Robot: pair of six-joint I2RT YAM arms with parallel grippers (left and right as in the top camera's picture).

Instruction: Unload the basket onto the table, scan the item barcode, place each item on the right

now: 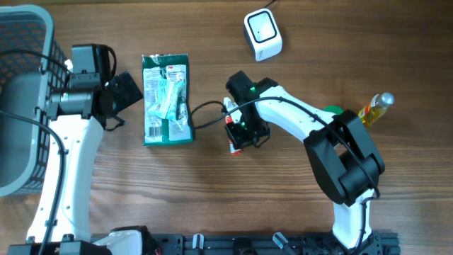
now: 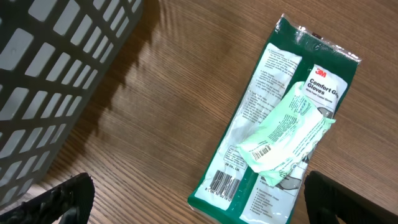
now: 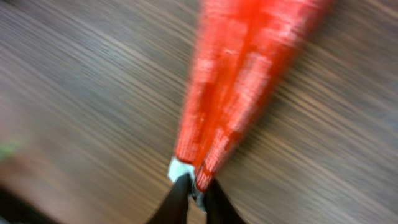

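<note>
A long red packet lies on the wooden table, and my right gripper pinches its crimped white end between nearly closed fingers; this view is blurred. From overhead the right gripper sits mid-table with a bit of the red packet showing below it. The white barcode scanner stands at the back of the table. A green glove pack with a pale green sachet on top lies to the left. My left gripper hovers beside it, wide open and holding nothing. The glove pack shows a barcode between the open left gripper fingers.
A grey plastic basket fills the far left edge, and the basket wall is near my left wrist. A yellow bottle and a green object lie at the right behind the right arm.
</note>
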